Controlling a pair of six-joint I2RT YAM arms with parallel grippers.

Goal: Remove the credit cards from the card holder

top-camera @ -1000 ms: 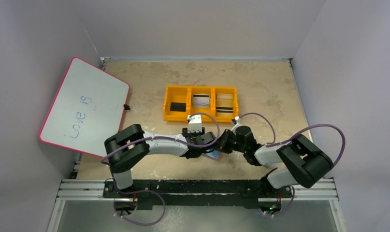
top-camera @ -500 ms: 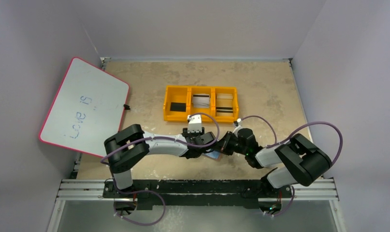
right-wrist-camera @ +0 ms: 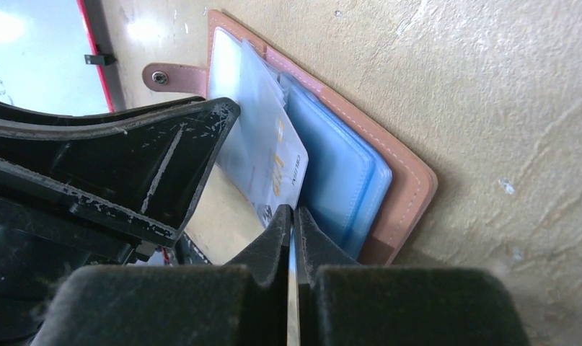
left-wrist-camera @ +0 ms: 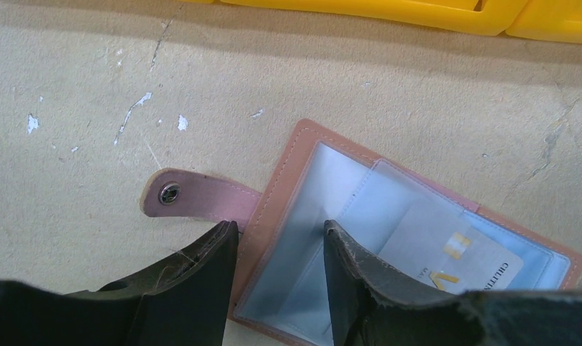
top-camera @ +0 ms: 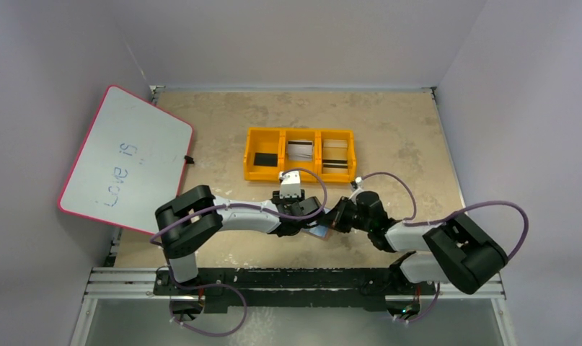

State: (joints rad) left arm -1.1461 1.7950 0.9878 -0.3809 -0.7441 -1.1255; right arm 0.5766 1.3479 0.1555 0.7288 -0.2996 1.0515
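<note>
Right wrist: right gripper point(right-wrist-camera: 291, 216) pinches card point(right-wrist-camera: 273, 155) corner; card juts from holder point(right-wrist-camera: 403, 180).
Left wrist: left gripper point(left-wrist-camera: 280, 238) half-parted, astride holder's snap-side edge.
Top external: holder at tray's point(top-camera: 299, 130) 6 o'clock.

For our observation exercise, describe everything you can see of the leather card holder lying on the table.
The card holder is tan-pink stitched leather, lying open on the beige table. Its snap tab sticks out sideways, unfastened. Inside are pale blue clear sleeves; a credit card pokes out of one. The open left gripper straddles the tab-side edge, apparently pinning it; the right gripper is shut on the card's corner.
</note>
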